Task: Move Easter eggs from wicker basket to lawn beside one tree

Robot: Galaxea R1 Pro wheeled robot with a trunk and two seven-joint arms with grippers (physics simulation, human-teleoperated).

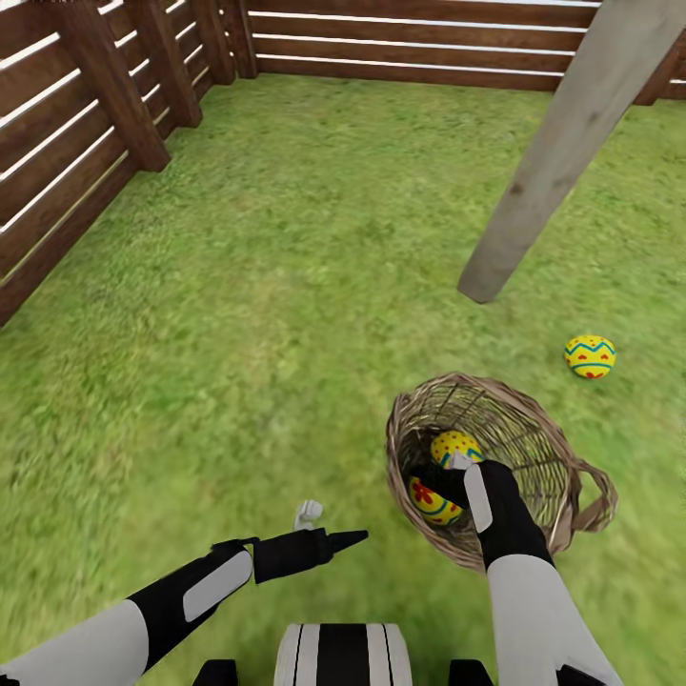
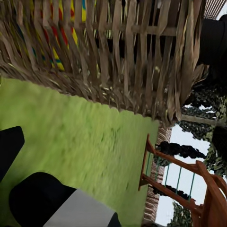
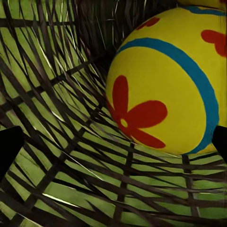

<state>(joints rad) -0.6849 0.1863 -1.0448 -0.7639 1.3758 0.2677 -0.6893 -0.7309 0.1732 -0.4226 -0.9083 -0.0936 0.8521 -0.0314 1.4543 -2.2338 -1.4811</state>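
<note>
At the lower edge of the head view, the robot's striped trunk [image 1: 343, 655] is seen between its two arms. The left gripper [image 1: 329, 534] is held low over the lawn [image 1: 238, 314], pointing toward the wicker basket [image 1: 562, 476]; whether its fingers are open or closed cannot be told. The right gripper [image 1: 455, 474] is sunk into the mouth of the basket, which stands upright on the grass. Two Easter eggs are seen inside: a flowered egg [image 1: 429, 502] touching the gripper, and a dotted egg [image 1: 455, 444] just behind it. A third egg [image 1: 590, 356] lies on the grass near the foot of the pale tree trunk [image 1: 572, 143]. A brown slatted fence [image 1: 86, 114] bounds the garden at left and at the back.

In the left wrist view, the basket's woven wall [image 2: 118, 56] is seen close up on the grass, with an egg's coloured bands [image 2: 56, 42] glimpsed through the weave. A reddish-brown wooden frame [image 2: 184, 179] and dark foliage [image 2: 208, 104] appear beyond.

In the right wrist view, the flowered egg [image 3: 165, 85] is seen resting against the basket's weave [image 3: 71, 156], grass showing through the gaps. The dark fingertips [image 3: 9, 149] are set wide apart at either edge, the egg lying between them ungripped.
</note>
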